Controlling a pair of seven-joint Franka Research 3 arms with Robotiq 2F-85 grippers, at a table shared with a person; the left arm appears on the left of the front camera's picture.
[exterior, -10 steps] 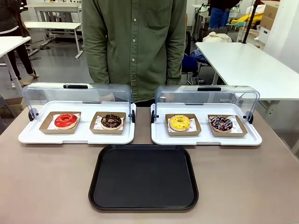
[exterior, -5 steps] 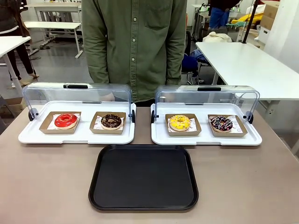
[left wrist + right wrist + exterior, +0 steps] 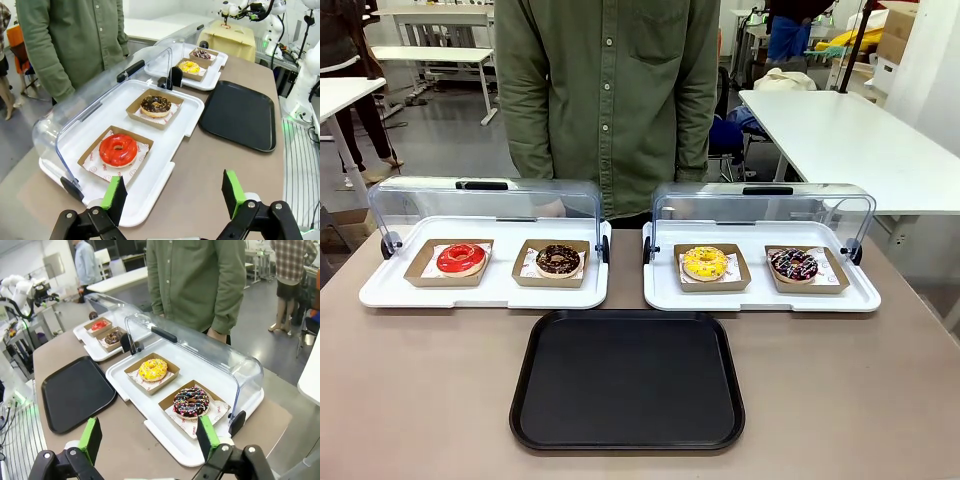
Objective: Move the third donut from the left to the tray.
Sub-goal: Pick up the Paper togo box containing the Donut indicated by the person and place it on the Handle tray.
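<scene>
Red-iced donut point(image 3: 461, 258) beside chocolate donut point(image 3: 558, 260)

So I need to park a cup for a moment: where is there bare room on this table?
The black tray is bare all over. The table is bare either side of it, nearer the robot than the left white tray and the right white tray. Those are crowded: two boxed donuts on each.

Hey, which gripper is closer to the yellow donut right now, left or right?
Right. The right gripper hangs open beside the white tray holding the yellow donut; the left gripper is by the red donut, at the row's other end.
</scene>
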